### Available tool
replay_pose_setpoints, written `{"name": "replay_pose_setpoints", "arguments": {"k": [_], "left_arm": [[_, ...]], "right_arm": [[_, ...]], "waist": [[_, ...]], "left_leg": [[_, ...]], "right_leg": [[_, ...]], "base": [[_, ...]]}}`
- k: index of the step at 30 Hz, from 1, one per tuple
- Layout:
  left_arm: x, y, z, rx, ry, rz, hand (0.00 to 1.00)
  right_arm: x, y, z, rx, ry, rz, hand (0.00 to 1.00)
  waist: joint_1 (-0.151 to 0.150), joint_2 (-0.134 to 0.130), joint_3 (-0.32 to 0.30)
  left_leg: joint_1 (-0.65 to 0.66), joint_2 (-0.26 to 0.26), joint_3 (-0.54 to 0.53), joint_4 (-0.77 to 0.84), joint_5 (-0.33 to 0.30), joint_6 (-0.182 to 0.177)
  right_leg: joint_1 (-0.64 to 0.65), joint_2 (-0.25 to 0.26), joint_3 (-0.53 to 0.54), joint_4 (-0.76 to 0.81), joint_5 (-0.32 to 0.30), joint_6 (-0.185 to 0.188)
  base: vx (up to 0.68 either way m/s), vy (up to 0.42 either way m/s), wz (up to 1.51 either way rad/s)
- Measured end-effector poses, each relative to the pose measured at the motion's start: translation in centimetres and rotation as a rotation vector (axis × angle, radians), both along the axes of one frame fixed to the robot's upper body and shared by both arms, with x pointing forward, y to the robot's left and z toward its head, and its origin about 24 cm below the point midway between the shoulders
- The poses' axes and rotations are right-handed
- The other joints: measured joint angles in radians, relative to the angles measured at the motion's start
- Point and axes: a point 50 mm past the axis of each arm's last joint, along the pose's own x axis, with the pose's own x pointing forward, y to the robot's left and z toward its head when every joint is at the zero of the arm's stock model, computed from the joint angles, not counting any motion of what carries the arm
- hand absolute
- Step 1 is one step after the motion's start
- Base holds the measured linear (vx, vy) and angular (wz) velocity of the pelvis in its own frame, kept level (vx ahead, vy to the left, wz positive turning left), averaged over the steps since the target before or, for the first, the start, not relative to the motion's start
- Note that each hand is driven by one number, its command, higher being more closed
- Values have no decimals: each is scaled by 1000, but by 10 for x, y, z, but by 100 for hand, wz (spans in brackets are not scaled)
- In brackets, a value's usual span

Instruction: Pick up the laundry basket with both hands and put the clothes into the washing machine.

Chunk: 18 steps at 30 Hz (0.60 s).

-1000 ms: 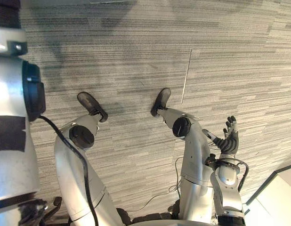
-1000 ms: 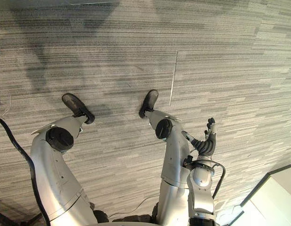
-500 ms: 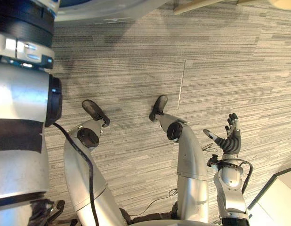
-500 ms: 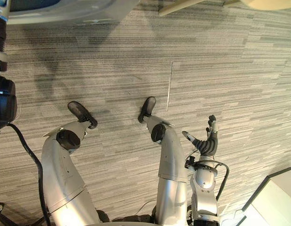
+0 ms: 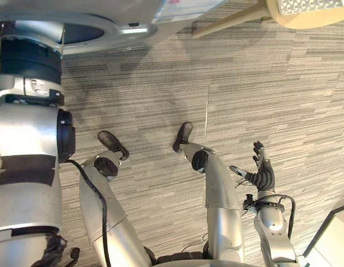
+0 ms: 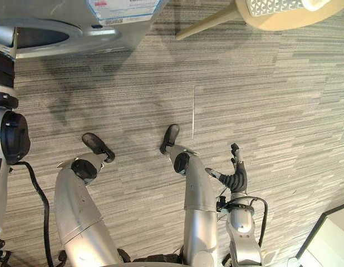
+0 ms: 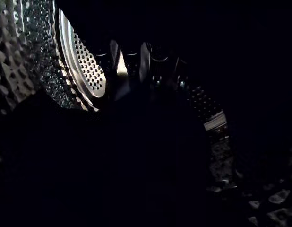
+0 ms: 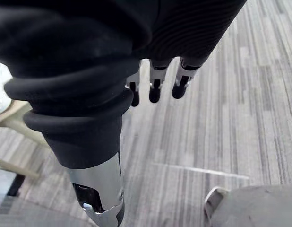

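Observation:
The grey washing machine (image 5: 122,30) stands at the top left, with its round opening (image 6: 41,38) facing me. My left arm (image 5: 27,128) reaches into that opening, and the hand is out of sight inside. In the left wrist view the perforated steel drum (image 7: 84,71) curves round a dark mass that I cannot make out. My right hand (image 5: 261,173) hangs low at my right side over the carpet, open and empty, its fingers (image 8: 155,87) straight. A white basket (image 5: 311,11) with a perforated side stands on a beige stool at the top right.
Grey striped carpet (image 5: 261,94) covers the floor, with a thin seam (image 5: 207,111) running across it. A slanted wooden leg (image 5: 227,22) juts from under the beige stool. A white box with a dark edge (image 5: 336,239) sits at the lower right corner.
The camera has tilted up, bringing the washing machine and the white basket into the top of the view. My left arm now reaches lower into the machine. The right hand stays open.

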Motion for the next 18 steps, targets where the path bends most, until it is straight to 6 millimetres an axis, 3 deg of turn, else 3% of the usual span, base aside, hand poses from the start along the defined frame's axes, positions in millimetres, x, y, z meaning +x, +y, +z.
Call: {"name": "replay_pose_setpoints", "arguments": {"k": [6, 8, 14, 18], "left_arm": [[-5, 46, -23, 149, 99, 303, 0], [-8, 53, -23, 191, 128, 352, 0], [-12, 53, -18, 390, 142, 443, 0], [-15, 56, -17, 373, 116, 469, 0]], "right_arm": [[0, 7, 4, -14, -30, 30, 0], [0, 8, 4, -13, -31, 33, 0], [0, 7, 5, -19, -44, 36, 0], [0, 7, 6, -16, -52, 31, 0]], "waist": [[2, 5, -5], [4, 5, -6], [7, 5, -6], [4, 4, -7]], "left_leg": [[-19, 15, -15, 28, 0, 0], [-36, 18, -23, 44, 0, 0], [-104, 32, -50, 107, 0, 0], [-154, 31, -77, 138, 0, 0]], "right_leg": [[-16, 2, -2, 35, -1, -1], [-32, 2, -2, 50, -5, -9], [-88, -2, 3, 116, -7, -12], [-131, -14, -2, 164, -18, -29]], "base": [[13, -12, -6], [0, 0, 0], [-1, -3, -8], [-3, -13, 0]]}}
